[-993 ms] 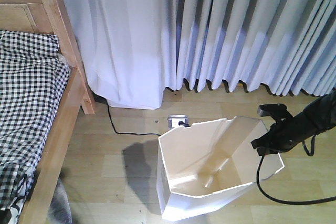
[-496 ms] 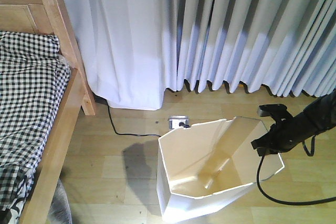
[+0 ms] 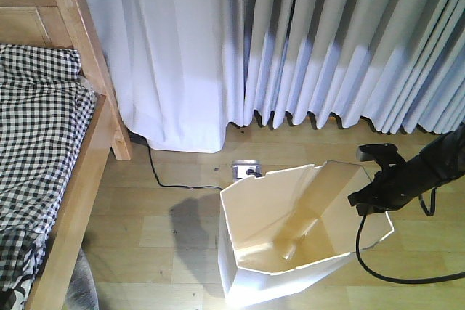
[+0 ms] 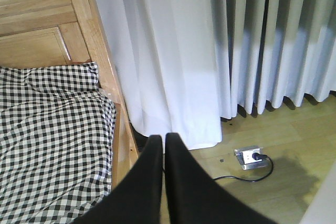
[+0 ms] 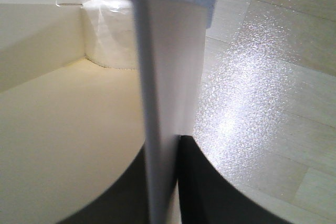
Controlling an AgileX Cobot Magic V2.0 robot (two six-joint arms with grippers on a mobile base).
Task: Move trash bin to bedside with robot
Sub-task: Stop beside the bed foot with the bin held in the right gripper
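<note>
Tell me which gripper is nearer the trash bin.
Right. The right gripper is clamped on the rim of the trash bin; the left gripper hangs shut toward the bed frame, touching nothing.

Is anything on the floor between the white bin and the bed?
A thin black cable lies flat on the floor between the trash bin and the bedside, running to a socket. Something grey shows by the bedside at the picture's bottom edge. Nothing else.

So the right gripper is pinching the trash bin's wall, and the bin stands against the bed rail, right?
Not quite. The right gripper does pinch the wall of the trash bin, but the bin stands apart from the bed rail, with floor between them, as the front-facing view shows.
</note>
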